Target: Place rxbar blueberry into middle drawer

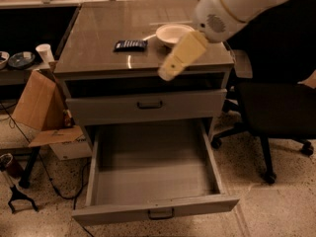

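Hand (169, 70), state unclear, hovers beside one white bowl (170, 33), near one rxbar blueberry (131, 45).

Cream end effector (170, 69) near white bowl (172, 33); dark blue rxbar blueberry (130, 45).

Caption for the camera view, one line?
Gripper hovers by cabinet top front edge; rxbar lies beside bowl; middle drawer open.
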`<state>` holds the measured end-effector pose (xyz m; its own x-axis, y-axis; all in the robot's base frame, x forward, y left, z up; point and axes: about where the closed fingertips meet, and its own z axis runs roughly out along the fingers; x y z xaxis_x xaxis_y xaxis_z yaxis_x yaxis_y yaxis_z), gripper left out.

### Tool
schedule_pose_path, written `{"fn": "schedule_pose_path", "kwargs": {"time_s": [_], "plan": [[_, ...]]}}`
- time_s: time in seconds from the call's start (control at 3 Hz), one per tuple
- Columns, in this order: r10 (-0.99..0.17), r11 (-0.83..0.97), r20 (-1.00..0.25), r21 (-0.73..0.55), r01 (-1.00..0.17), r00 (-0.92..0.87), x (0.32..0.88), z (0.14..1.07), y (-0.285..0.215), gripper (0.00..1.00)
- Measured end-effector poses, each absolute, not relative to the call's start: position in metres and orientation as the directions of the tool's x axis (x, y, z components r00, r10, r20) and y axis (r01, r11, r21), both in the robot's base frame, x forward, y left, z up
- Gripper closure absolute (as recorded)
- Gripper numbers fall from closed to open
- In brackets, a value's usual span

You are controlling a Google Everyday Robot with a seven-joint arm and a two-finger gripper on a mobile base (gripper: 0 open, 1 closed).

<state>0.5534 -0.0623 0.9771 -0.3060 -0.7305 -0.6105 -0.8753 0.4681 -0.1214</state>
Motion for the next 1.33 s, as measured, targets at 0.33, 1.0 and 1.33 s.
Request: {"fn": "schedule_pose_path", "kwargs": {"time_s": [0.33,1.0,1.33], "plan": [[-0.624,0.544,-0.715,-0.107,-0.832,-0.315,0.59,0.997,0.006,0.0],[-0.552,0.598,-0.761,-0.076,-0.798,-0.342,0.602,1.009,0.023,0.0],[-0.536,0.6,-0.774,-0.067,-0.797,-0.338,0.603,1.005,0.027,0.0]]}}
